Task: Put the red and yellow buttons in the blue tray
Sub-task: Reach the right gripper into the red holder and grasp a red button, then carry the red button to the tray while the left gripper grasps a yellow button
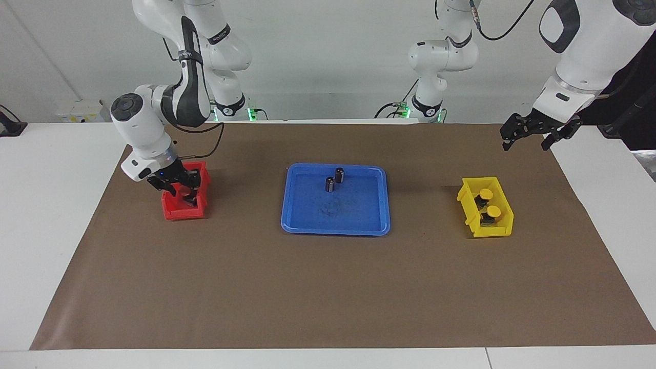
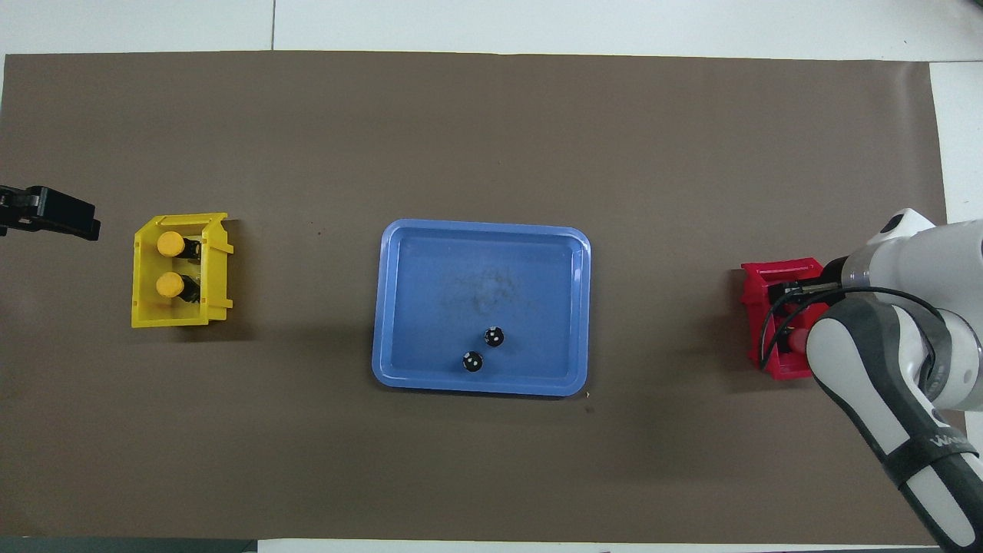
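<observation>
The right gripper (image 1: 180, 190) is down inside the red bin (image 1: 174, 211) at the right arm's end of the table, its jaws partly closed, though whether they pinch a red button cannot be told. The blue tray (image 1: 307, 221) lies mid-table holding two dark capless cylinders (image 1: 334, 180). Two yellow buttons (image 1: 489, 203) sit in the yellow bin (image 1: 469, 197), and the left gripper (image 1: 530, 136) waits with jaws spread over the mat's edge.

1. The right arm reaches out and bends steeply down, its wrist pointing straight down, so that the right end effector (image 1: 180, 192) is low at its own end of the tabletop; whether its fingers grip anything cannot be made out.
2. The left arm waits, raised; the left end effector (image 1: 529, 137) hangs above its end of the tabletop with fingers spread apart.
</observation>
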You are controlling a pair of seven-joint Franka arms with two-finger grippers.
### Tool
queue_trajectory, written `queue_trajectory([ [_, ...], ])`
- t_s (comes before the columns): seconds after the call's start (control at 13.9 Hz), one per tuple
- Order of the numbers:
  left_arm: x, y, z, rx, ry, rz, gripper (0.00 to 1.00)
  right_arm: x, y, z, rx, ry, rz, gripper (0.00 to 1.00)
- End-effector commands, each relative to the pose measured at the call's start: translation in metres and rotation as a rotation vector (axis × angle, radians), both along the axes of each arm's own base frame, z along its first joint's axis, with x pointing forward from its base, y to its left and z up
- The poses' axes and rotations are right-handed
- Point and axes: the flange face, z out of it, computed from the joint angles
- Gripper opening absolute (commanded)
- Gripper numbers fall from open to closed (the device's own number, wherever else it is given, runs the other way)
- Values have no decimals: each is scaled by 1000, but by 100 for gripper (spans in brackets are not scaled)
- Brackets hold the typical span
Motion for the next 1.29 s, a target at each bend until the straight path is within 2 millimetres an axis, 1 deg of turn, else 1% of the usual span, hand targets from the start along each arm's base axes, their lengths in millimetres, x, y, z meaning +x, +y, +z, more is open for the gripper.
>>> queue_trajectory([
  [0.0,-8,7,0,-3,-2,9,97,-11,-3,1,6,-20,18,64],
  [0.07,-8,13,0,-3,-3,19,97,-11,-3,1,6,-20,18,63],
  [0.22,-8,14,0,-3,-3,21,97,-12,-3,0,7,-18,19,55],
  [0.29,-8,14,0,-3,-5,21,97,-12,-4,0,6,-18,19,48],
  [0.36,-7,14,0,-4,-6,19,97,-14,-7,-1,7,-11,18,37],
  [0.43,-9,15,-3,-3,-2,19,97,-14,-7,-1,9,-3,21,24],
  [0.5,-9,15,-2,-4,-11,20,96,-12,-6,3,9,-3,23,20],
  [0.57,-8,15,-2,-4,-22,23,87,-2,-6,14,11,9,26,20],
  [0.65,-8,18,-13,-6,-41,26,84,10,-5,30,17,40,32,20],
  [0.72,-11,28,-29,-8,-87,39,83,25,-4,47,19,66,38,20],
  [0.79,-13,30,-50,-10,-122,41,79,38,-2,64,22,91,44,20],
  [0.86,-11,30,-67,-11,-138,38,75,53,4,86,24,103,57,20],
  [0.93,-6,33,-80,-11,-139,40,73,66,22,106,25,111,62,20],
  [1.01,1,36,-101,-11,-127,41,71,78,47,123,21,116,42,21],
  [1.08,8,37,-120,-11,-127,44,71,88,84,138,14,117,22,24],
  [1.15,13,37,-140,-11,-116,41,71,91,130,144,12,120,33,26],
  [1.22,14,37,-157,-12,-105,40,71,86,186,145,1,101,5,26],
])
